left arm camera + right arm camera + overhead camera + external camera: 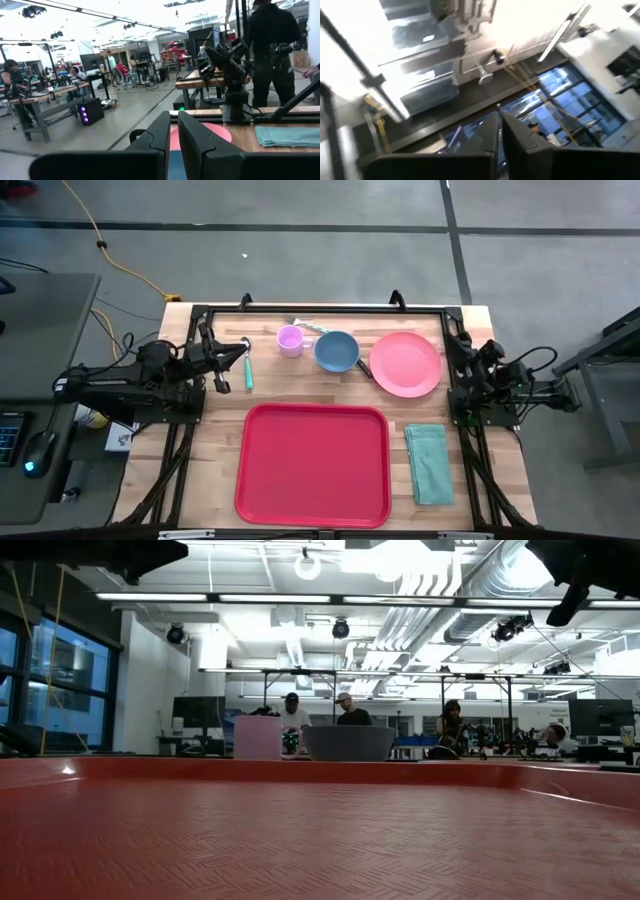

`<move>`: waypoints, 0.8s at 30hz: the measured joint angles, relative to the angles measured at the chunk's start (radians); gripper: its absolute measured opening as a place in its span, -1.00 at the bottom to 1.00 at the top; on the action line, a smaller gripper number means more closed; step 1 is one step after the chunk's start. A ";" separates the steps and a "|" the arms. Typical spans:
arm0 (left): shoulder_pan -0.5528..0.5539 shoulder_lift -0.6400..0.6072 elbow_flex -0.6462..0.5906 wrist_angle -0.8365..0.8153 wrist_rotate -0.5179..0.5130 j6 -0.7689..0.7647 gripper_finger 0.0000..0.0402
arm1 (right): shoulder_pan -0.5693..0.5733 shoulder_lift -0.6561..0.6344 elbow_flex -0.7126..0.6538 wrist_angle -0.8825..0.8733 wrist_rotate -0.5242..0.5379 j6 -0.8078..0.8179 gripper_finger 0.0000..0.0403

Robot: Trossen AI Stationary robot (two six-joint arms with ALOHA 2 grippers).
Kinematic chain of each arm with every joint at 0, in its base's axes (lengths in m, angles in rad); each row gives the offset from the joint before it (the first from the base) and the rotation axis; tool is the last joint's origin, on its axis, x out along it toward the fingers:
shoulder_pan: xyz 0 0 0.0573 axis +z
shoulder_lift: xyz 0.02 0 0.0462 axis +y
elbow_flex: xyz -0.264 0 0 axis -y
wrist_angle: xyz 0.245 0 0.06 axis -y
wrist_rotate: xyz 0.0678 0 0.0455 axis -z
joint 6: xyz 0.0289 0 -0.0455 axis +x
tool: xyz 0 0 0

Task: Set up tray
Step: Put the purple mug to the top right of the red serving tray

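Between the two parked arms, tray (312, 465) is lying bare on the table, nothing loaded yet. Left gripper (222, 363) is hovering beside the teal utensil (248, 368), fingers together. Right gripper (462, 351) is idling just beyond the pink plate (406, 364), fingers together. Cup (290, 340), bowl (337, 351) and napkin (429, 464) are all waiting.

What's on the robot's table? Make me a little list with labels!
tray: red, empty, front middle
plate: pink, behind the tray
bowl: blue, beside the plate
cup: purple, beside the bowl
cloth: green, folded, right of the tray
left gripper: shut, at left edge
right gripper: shut, at right edge
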 joint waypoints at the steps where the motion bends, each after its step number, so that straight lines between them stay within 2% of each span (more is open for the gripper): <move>1: 0.000 0.000 0.000 0.000 0.000 0.000 -0.67 | 0.000 0.000 0.000 0.003 0.021 0.009 -1.00; 5: 0.000 0.000 0.000 -0.007 0.000 0.000 -0.67 | 0.000 0.000 0.000 0.007 0.074 0.025 -1.00; 11: 0.000 0.000 0.000 -0.033 0.000 -0.004 -0.67 | 0.000 0.000 0.000 -0.001 0.083 -0.005 -1.00; 14: 0.000 0.000 0.000 -0.032 0.001 -0.004 -0.67 | 0.000 0.000 0.000 -0.050 0.081 -0.089 -1.00; 17: 0.000 0.000 0.000 -0.032 0.001 -0.004 -0.67 | 0.000 0.005 0.001 -0.134 0.137 -0.106 -1.00; 20: 0.000 0.000 0.000 -0.033 -0.002 -0.004 -0.67 | 0.000 0.025 0.057 -0.336 0.135 -0.105 -1.00; 24: 0.000 0.000 0.000 -0.033 -0.005 -0.004 -0.67 | -0.006 0.119 0.280 -0.709 0.146 -0.107 -0.98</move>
